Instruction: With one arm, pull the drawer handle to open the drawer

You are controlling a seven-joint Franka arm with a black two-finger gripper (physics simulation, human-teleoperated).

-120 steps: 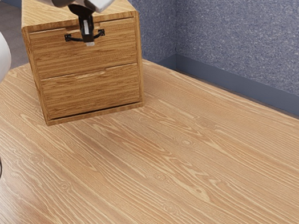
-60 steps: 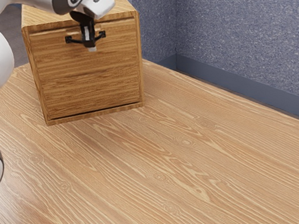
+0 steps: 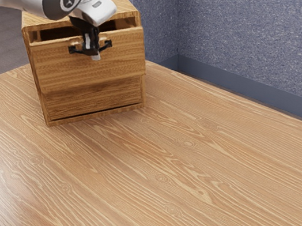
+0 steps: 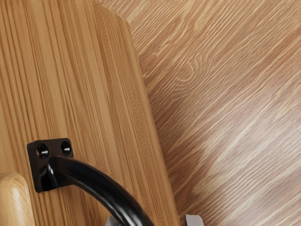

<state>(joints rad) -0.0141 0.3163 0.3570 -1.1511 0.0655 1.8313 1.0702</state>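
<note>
Sliding forward over the last second, the top light-oak drawer [image 3: 110, 59] now stands proud of the tilted wooden cabinet [image 3: 92, 98], with a dark gap open behind its front. The black gripper [image 3: 91, 45] has its jaws open around the curved black metal handle [image 4: 94, 181]. The cabinet sits at the wood-grain bench's [image 3: 198, 174] far corner. Opening looks begun, not finished.

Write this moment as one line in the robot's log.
gripper: at black handle | top drawer: partly out, dark gap behind its front | chest: on table
</note>
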